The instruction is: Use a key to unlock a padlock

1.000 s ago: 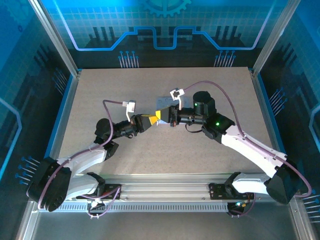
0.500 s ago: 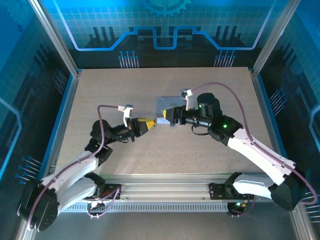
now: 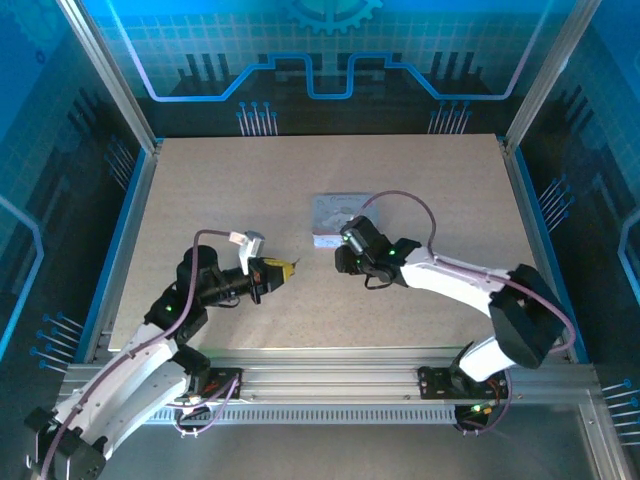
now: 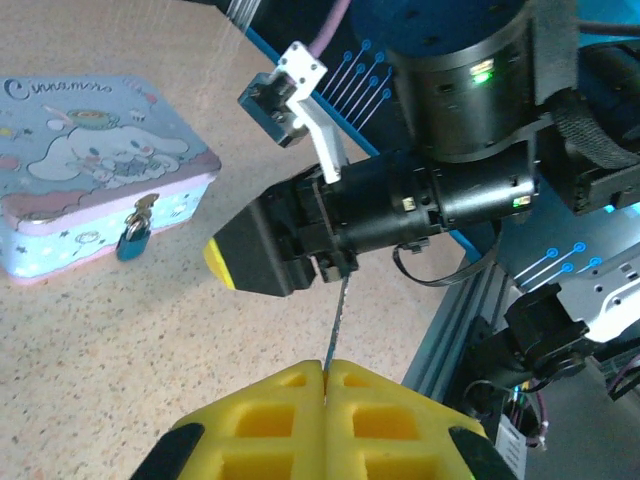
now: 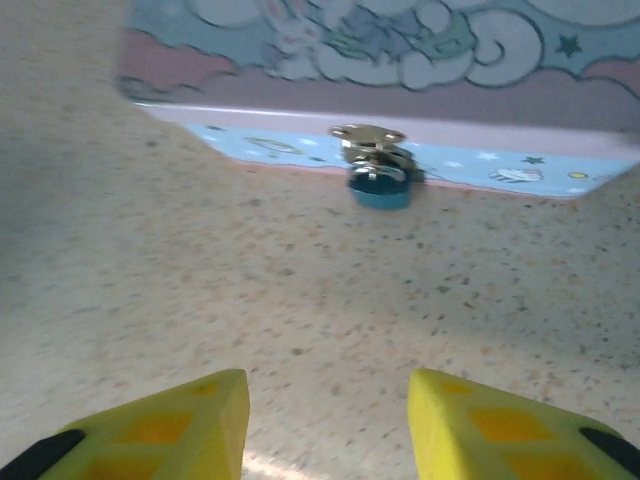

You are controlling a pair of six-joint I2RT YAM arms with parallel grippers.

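Note:
My left gripper (image 4: 325,368) is shut on the key (image 4: 335,320). Its thin dark blade sticks straight out from between the yellow fingertips. From above, this gripper (image 3: 283,268) hovers left of the table's centre. The padlock (image 4: 133,240) is small and dark blue, and it hangs on the gold hasp at the front of the pale cartoon tin (image 4: 90,170). My right gripper (image 5: 328,400) is open, low over the table, with bare surface between its fingers. The padlock (image 5: 378,190) lies straight ahead of it, apart from it. From above, the right gripper (image 3: 345,258) sits just in front of the tin (image 3: 335,213).
The speckled beige tabletop (image 3: 230,190) is fenced by blue-edged metal frame rails (image 3: 130,215). In the left wrist view the right arm's black wrist (image 4: 400,205) hangs just beyond the key's tip, and the frame rail (image 4: 460,320) runs along the right.
The two grippers were together at the table's centre. The right one has opened and dropped low in front of the tin. The left one has drawn back to the left with the key.

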